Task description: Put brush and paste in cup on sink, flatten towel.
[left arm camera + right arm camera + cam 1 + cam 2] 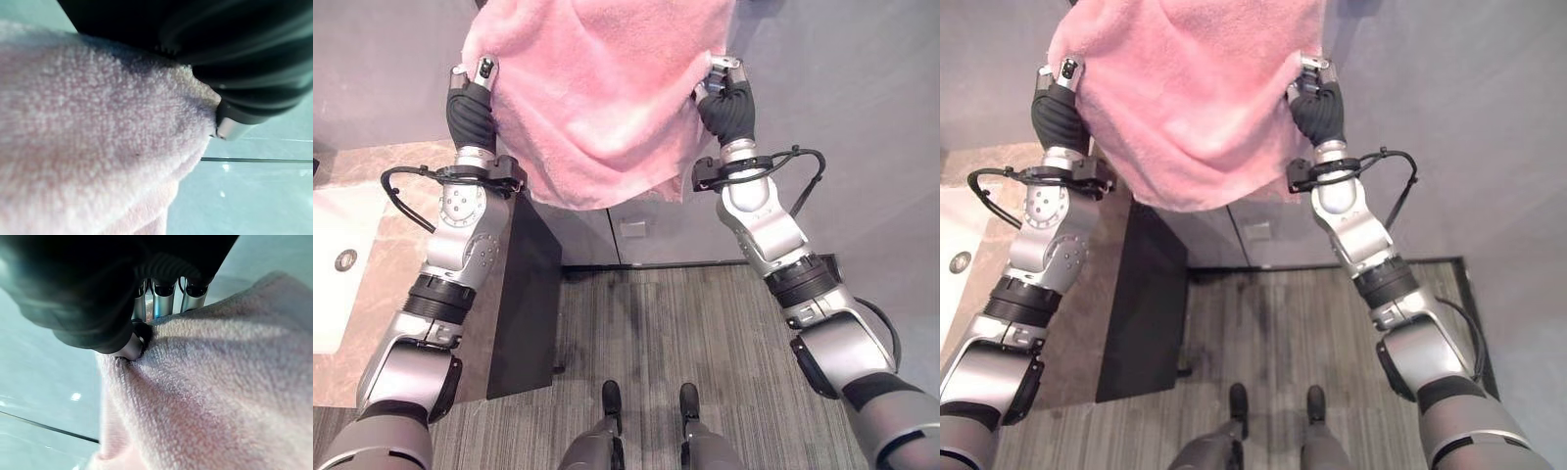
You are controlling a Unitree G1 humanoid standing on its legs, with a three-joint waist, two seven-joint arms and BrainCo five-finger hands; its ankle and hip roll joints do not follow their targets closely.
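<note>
A pink towel (597,93) hangs spread in the air in front of me, held up by its two side edges. My left hand (475,83) grips the towel's left edge, its thumb tip (227,128) pressed into the cloth (98,142). At the right edge, my right hand (724,88) pinches the fabric (220,391) between its thumb (131,345) and its fingers (164,298). The towel's lower hem sags between my wrists.
A white sink (337,294) with a round drain (345,259) sits in a marble counter (396,284) at the left. A dark cabinet side (524,294) drops to the striped grey floor (705,333). Grey cabinet doors (646,230) stand behind the towel.
</note>
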